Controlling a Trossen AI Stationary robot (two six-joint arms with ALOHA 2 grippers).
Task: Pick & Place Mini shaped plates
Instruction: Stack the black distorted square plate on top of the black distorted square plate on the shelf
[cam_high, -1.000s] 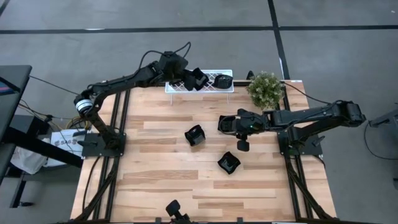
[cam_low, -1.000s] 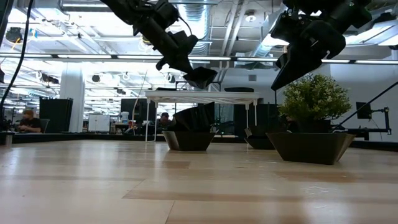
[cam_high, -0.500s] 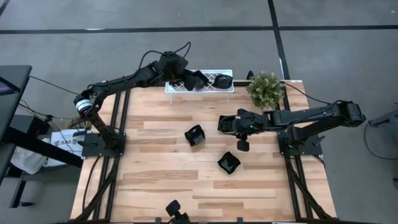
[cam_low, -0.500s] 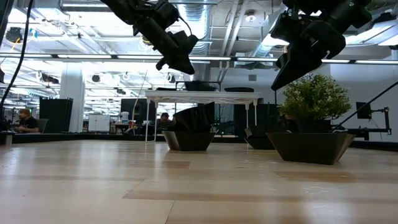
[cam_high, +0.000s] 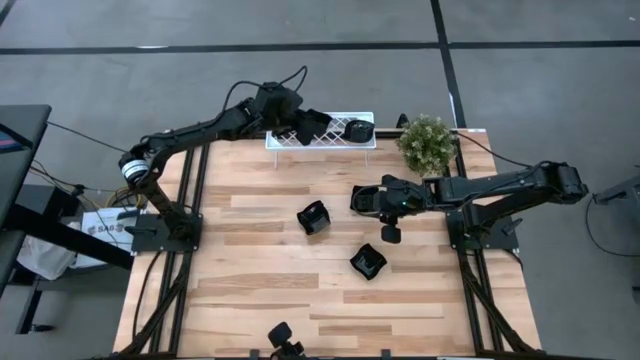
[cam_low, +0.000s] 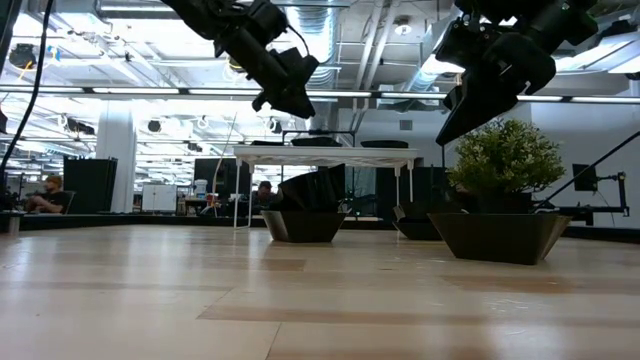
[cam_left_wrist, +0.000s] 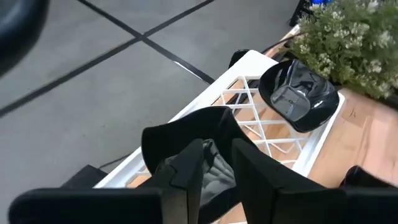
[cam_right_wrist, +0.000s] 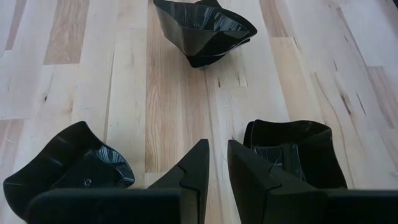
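Black, glossy mini shaped plates (cam_right_wrist: 205, 30) with angular rims.

L hand (cam_low: 283, 97) over rack (cam_low: 325, 154), plates (cam_low: 302, 224) — table

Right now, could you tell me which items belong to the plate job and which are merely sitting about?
Job items:
- mini plates on the table
- three plates on the rack
- white lattice rack

Lying about:
- potted plant
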